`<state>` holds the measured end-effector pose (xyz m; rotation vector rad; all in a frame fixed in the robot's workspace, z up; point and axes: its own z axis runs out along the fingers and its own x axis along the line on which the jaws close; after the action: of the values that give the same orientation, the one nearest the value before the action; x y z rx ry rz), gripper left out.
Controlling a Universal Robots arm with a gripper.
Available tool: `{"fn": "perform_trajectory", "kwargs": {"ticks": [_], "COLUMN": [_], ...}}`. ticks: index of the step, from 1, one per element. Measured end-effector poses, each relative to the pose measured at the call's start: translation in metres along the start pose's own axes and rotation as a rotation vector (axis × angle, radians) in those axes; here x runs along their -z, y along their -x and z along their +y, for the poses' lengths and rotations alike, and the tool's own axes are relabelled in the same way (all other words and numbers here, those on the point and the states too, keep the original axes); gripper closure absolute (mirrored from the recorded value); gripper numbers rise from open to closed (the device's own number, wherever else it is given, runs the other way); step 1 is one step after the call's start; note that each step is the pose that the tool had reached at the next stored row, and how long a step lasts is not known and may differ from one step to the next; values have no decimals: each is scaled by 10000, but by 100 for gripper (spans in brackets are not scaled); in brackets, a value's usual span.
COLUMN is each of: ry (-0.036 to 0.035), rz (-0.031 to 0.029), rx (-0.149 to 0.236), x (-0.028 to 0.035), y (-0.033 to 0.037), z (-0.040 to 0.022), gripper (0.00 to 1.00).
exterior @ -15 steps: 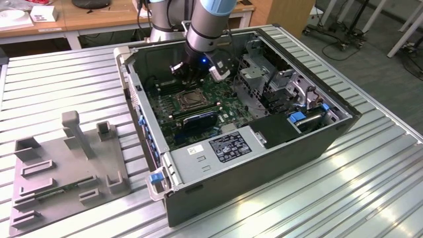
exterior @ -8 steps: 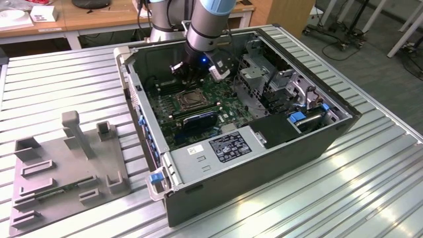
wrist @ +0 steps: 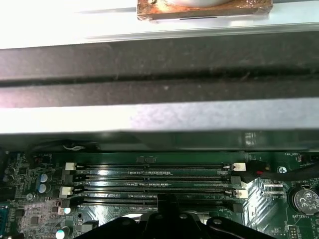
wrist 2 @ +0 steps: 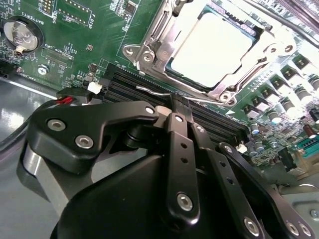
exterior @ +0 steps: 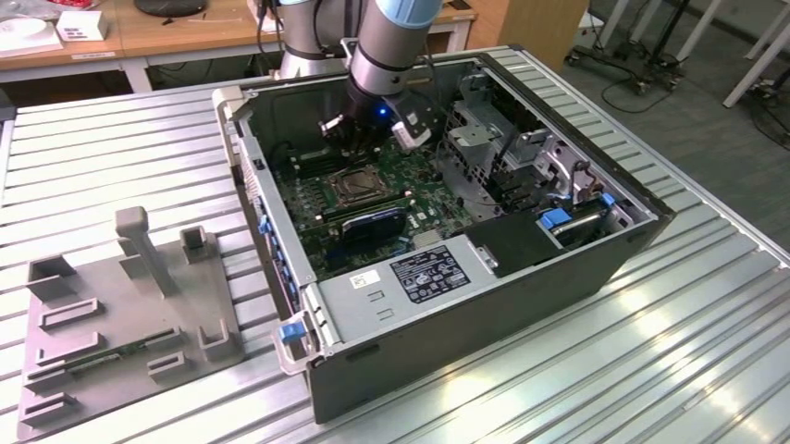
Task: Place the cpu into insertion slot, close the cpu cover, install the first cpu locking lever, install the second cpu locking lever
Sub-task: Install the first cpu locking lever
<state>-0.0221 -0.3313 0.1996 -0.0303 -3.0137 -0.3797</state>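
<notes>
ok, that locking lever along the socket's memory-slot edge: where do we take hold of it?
Take the locking lever at its free bent end, which stands out over the memory slots. The rest of the wire seems to run tight along the cpu cover. Coming from the memory-slot side, above the board, looks best. The gripper is nearest there.

Even room light; glare whitens cpu (wrist 2: 214,50) (second wrist view)
</notes>
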Motion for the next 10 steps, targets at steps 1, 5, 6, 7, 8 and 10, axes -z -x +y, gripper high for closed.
{"fn": "perform_trajectory", "kwargs": {"ticks": [1, 5, 6, 7, 8, 10], "ry": [-1, -6, -11, -19, -25, -28], "rz": [0, -1, -1, 0, 1, 1], "rx": [-1, -1, -3, -4, -4, -4], "x": [-3, -17, -21, -23, -24, -25], "y": [4, 19, 20, 21, 24, 33], "z": [-1, -5, -5, -6, -6, -5], "gripper": [89, 89, 89, 89, 89, 89]}}
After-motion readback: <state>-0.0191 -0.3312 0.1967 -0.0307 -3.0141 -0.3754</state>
